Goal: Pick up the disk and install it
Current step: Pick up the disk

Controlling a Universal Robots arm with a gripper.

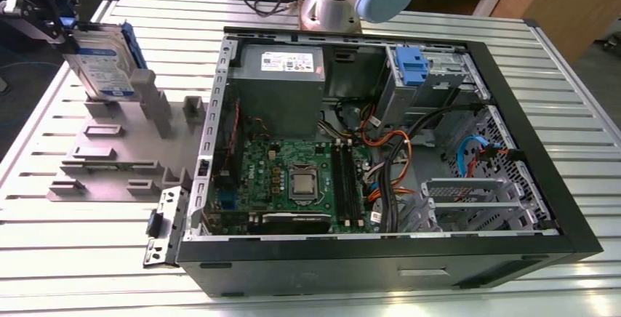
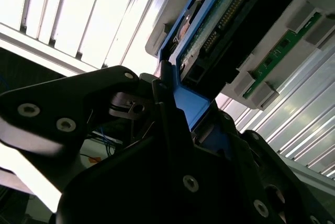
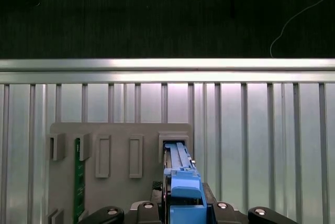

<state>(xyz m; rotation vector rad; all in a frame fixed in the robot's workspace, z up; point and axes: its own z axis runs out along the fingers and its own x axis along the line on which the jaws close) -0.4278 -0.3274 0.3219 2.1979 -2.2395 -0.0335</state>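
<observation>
The hand (image 1: 60, 20) is cut off at the exterior view's edge; it is clamped onto the disk (image 1: 102, 66), which hangs upright just beneath it; silver, white-and-blue label, blue frame; its lower end meets the grey holder (image 1: 116, 150), seating unclear.

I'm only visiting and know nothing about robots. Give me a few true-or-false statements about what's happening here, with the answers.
1. The flat silver hard drive in its blue plastic frame stands upright on its edge. True.
2. That drive sits inside the open black computer case. False: it is outside the case, at the grey slotted holder on the exterior view's left.
3. The gripper is shut on the drive's upper end. True.
4. A side panel covers the case. False: the case is open, and the green circuit board inside shows.
</observation>
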